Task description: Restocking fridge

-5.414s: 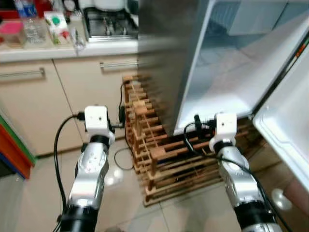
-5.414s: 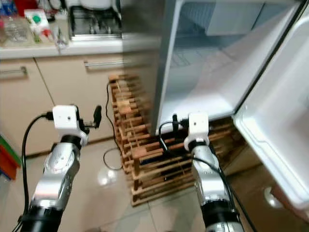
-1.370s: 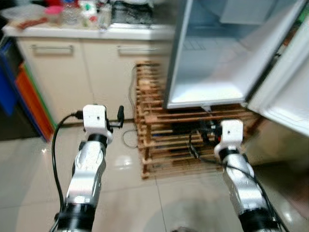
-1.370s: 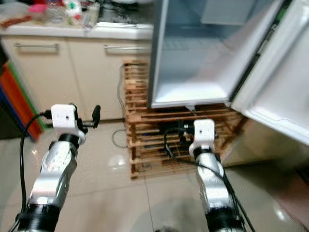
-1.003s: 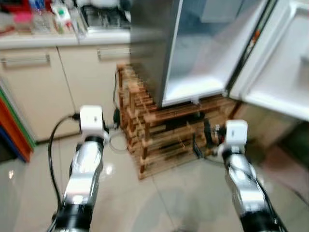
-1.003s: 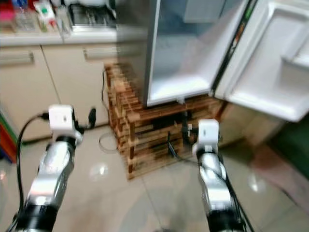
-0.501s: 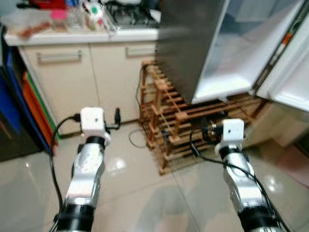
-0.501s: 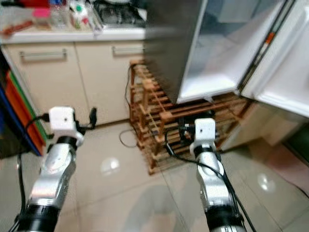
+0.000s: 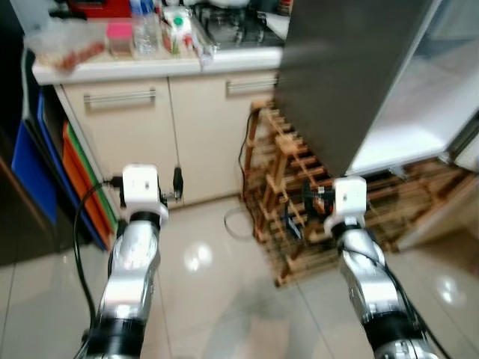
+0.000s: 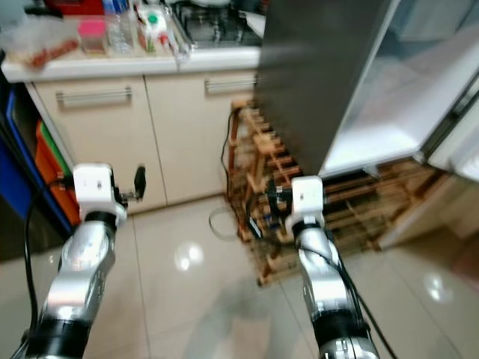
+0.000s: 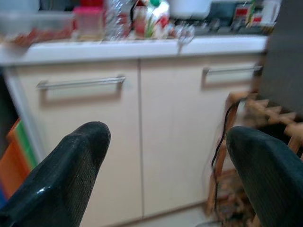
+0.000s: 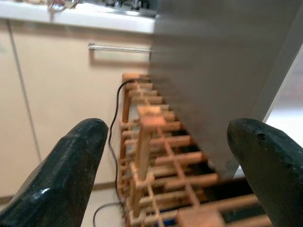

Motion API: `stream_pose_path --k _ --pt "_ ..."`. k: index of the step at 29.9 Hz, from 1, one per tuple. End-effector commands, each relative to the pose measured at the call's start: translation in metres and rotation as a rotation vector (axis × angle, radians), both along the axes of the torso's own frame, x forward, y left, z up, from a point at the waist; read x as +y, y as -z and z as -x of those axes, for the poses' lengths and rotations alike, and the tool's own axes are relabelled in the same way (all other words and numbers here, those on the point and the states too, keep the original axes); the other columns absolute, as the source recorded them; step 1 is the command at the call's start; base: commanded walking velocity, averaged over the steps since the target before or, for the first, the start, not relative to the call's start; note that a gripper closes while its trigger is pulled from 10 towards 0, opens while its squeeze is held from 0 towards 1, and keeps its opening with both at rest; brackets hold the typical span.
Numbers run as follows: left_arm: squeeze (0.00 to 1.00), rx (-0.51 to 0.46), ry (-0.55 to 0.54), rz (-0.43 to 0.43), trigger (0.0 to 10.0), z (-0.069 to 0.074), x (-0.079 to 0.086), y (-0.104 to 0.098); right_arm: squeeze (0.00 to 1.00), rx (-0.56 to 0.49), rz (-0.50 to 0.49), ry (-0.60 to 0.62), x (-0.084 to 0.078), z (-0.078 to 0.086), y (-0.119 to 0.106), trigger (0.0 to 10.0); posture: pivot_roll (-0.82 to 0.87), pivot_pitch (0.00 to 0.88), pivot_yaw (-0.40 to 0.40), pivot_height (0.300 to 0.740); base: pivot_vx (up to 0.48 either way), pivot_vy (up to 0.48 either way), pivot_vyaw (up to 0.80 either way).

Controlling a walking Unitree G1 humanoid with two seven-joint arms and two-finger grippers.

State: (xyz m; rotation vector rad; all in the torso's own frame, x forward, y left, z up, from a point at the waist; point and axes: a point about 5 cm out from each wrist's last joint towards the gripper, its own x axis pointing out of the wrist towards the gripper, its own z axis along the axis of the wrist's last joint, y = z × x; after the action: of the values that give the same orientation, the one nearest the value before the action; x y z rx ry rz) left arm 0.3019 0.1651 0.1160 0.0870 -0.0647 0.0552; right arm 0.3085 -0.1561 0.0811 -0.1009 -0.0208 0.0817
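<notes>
From the head cameras, the items to restock sit up on the counter (image 9: 150, 69) at its left end, a pink-lidded container (image 9: 119, 37) and bottles (image 9: 174, 28) ahead and above the left gripper (image 9: 177, 182), while the open fridge (image 9: 352, 82) stands off to the right on its wooden rack (image 9: 299, 202), so the left arm looks the nearer one. In the left wrist view the fingers (image 11: 61, 175) are spread wide and empty, aimed at the cabinet doors (image 11: 142, 132) below that counter edge. In the right wrist view the right gripper (image 12: 168, 151) is also released and empty, pointing at the rack beneath the fridge's grey side.
</notes>
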Motion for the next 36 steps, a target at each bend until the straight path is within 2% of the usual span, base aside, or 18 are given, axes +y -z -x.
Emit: stream_pose_path --k 1,11,18,24,29,36 --pt "0.00 -0.031 0.028 -0.002 10.0 -0.003 -0.013 -0.007 0.00 -0.009 0.008 0.027 -0.011 -0.005 -0.004 10.0 0.01 0.000 -0.079 0.740 0.454 0.000 0.54" --pt "0.00 -0.048 0.011 0.008 10.0 0.001 -0.009 -0.010 0.00 -0.021 0.007 0.007 -0.005 -0.012 -0.009 10.0 0.03 0.000 -0.076 0.740 0.455 0.000 0.05" --pt "0.00 -0.057 -0.010 0.007 10.0 0.003 -0.007 -0.011 0.00 -0.020 -0.011 -0.005 0.000 -0.013 -0.006 10.0 0.07 0.000 -0.089 0.740 0.450 0.000 0.69" --pt "0.00 -0.076 -0.020 -0.006 10.0 0.001 0.000 -0.019 0.00 -0.006 -0.030 -0.028 0.009 -0.018 -0.006 10.0 0.08 0.000 -0.087 0.740 0.446 0.000 0.00" --pt "0.00 -0.060 -0.014 -0.018 10.0 -0.001 0.001 -0.018 0.00 -0.010 -0.032 -0.026 0.010 -0.020 -0.006 10.0 0.08 0.000 -0.078 0.740 0.425 0.000 0.00" --pt "0.00 -0.053 0.024 -0.035 10.0 -0.005 -0.005 -0.020 0.00 -0.029 -0.035 -0.018 0.013 -0.020 -0.009 10.0 0.06 0.000 -0.063 0.740 0.000 0.000 0.00"
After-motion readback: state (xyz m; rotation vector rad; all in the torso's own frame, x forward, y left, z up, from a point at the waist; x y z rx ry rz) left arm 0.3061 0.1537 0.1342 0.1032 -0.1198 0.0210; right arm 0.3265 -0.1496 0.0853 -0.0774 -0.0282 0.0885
